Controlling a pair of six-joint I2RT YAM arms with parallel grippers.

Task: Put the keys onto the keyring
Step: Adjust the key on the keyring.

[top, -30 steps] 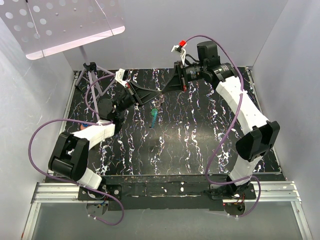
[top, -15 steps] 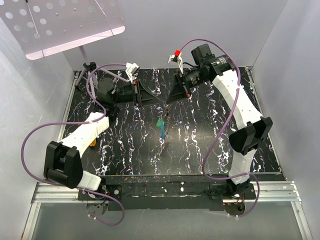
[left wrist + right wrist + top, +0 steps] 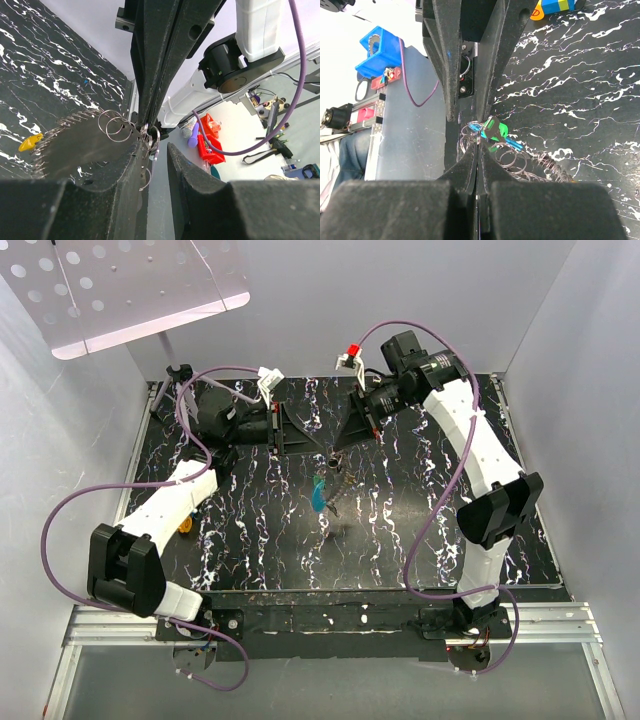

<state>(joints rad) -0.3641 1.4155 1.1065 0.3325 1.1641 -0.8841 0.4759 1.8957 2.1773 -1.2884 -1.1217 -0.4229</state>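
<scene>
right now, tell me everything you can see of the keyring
The keyring is a thin silvery wire loop, pinched in the shut right gripper and held above the black marbled table. Green and blue keys hang from it. The left gripper stands slightly open right beside it; whether they touch is unclear.

Left pincer [image 3: 318, 447] and right pincer [image 3: 338, 448] meet at the keyring [image 3: 470, 131], keys [image 3: 320, 493] hanging below, barring mid-table; the near table [image 3: 400, 545] lies open.

Overhead camera looks down; close wrist cameras share the keyring [image 3: 471, 130].
</scene>
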